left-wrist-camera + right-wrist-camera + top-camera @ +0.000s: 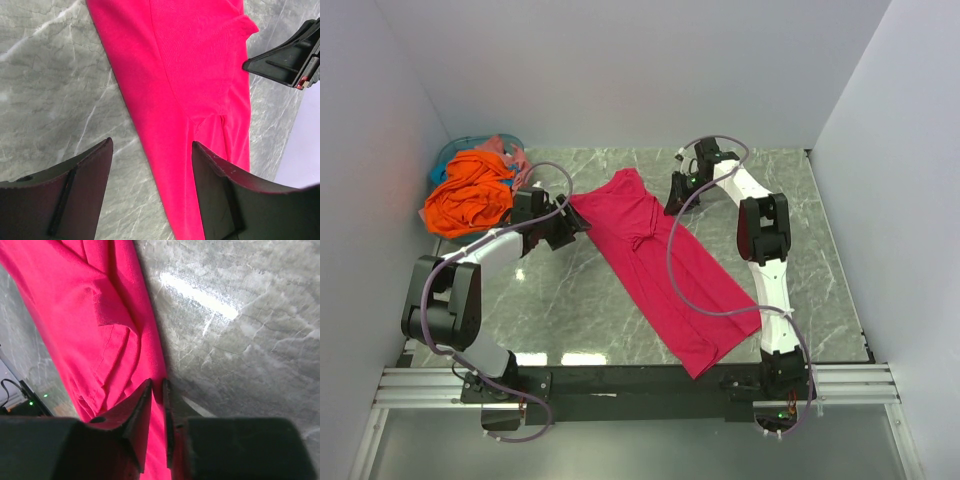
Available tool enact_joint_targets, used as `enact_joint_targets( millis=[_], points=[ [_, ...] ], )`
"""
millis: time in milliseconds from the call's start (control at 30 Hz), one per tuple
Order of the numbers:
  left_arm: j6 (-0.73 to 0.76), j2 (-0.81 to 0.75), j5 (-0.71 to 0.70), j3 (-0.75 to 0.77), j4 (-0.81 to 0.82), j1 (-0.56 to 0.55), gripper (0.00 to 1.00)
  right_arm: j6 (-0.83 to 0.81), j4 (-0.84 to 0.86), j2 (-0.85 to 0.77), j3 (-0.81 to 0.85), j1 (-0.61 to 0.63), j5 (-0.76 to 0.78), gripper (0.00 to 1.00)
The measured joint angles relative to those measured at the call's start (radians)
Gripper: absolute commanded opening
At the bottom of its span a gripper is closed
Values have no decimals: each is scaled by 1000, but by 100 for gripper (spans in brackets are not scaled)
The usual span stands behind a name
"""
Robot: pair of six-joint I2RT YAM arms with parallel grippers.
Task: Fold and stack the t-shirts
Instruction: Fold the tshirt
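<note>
The marble counter (570, 310) carries the crimson t-shirt (660, 270), which lies diagonally across its middle. The orange t-shirt (470, 195) is heaped at the far-left corner in the teal basket (450, 155). The left claw (570, 228) gapes wide over the crimson shirt's left edge. The right claw (677, 200), drawn narrow, pinches its right edge.

Teal basket (448, 158) at far-left corner of grey marble table (570, 300).
</note>
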Motion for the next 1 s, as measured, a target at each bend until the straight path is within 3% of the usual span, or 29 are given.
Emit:
enact_joint_targets(
  millis=[67, 267, 700, 1000],
  points=[
    [0, 0, 0, 0, 0, 1, 70, 0, -1, 1, 0, 0, 0, 11],
    [0, -1, 0, 0, 0, 2, 69, 16, 0, 1, 2, 0, -9, 2],
    [1, 10, 2, 55, -8, 10, 69, 77, 38, 2, 9, -69, -15, 0],
    [2, 162, 31, 179, -21, 10, 66, 99, 66, 2, 7, -159, -8, 0]
  ],
)
